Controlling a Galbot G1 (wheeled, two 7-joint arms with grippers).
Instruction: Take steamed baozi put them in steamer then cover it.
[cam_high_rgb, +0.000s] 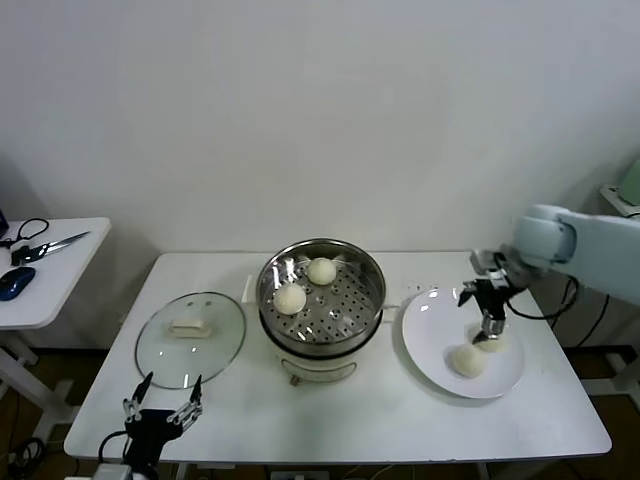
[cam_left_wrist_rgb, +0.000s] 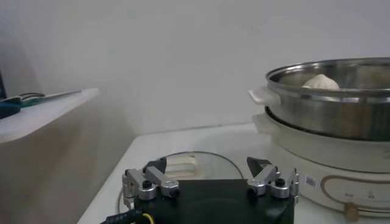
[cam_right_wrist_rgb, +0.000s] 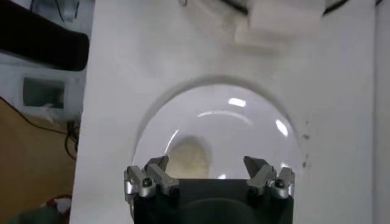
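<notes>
The table (cam_high_rgb: 340, 415) is a flat white slab carrying everything within reach of both my arms. At its middle stands the steamer (cam_high_rgb: 321, 300), a round polished steel pot on a cream base, its perforated tray open to the top so buns can be lowered straight in. Two steamed baozi (cam_high_rgb: 305, 284) already sit on that tray, smooth, cream-white and domed.

The lid (cam_high_rgb: 190, 338), clear glass with a cream handle, lies flat to the steamer's left, kept clear until loading is done. The plate (cam_high_rgb: 432, 362), glossy white and shallow, sits to the right and holds the remaining two buns (cam_high_rgb: 467, 360).

My right gripper (cam_high_rgb: 489, 333) hangs over the plate just above the farther bun, fingers spread wide, gripping nothing; I judge a pick is being lined up. My left gripper (cam_high_rgb: 162, 408) is parked at the table's near edge by the lid, fingers likewise apart and empty.
</notes>
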